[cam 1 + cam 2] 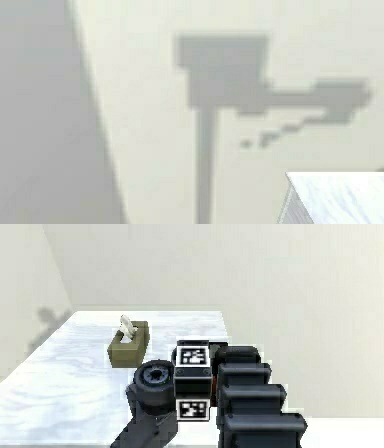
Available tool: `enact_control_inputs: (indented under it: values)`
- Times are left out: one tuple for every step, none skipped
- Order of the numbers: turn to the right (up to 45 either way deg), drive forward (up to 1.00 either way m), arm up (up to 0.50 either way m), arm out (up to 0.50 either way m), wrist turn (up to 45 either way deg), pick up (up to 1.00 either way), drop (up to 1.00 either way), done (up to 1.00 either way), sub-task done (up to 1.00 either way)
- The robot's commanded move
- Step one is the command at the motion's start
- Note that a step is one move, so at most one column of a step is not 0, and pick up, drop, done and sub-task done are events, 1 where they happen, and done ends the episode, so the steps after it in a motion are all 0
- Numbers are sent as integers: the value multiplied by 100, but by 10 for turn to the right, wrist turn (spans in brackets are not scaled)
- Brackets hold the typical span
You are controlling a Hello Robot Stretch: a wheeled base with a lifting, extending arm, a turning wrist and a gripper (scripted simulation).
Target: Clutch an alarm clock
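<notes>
Pincer [140, 429]: at the near side of the tabletop [60, 374]; whether it holds anything cannot be told.
Alarm clock: its place cannot be told from here.
Tissue box [128, 342]: farther out, apart.
Technique: the robot should likely identify the clock first and avoid the box.

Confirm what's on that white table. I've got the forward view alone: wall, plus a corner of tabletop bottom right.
Observer: In the arm side view an olive tissue box stands on the white marbled table, with a white tissue sticking up from it.
Operator: Arm position?
Observer: The arm extends across that tabletop in the picture, with the tool left of its two white markers.
Operator: Holding anything?
Observer: Cannot tell. The tool's far end is hard to make out, and the tissue box sits just up and left of it in the picture.
</notes>
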Motion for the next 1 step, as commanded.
enact_control_inputs:
  values:
    - [0, 0, 0, 0, 450, 0, 0, 0, 0]
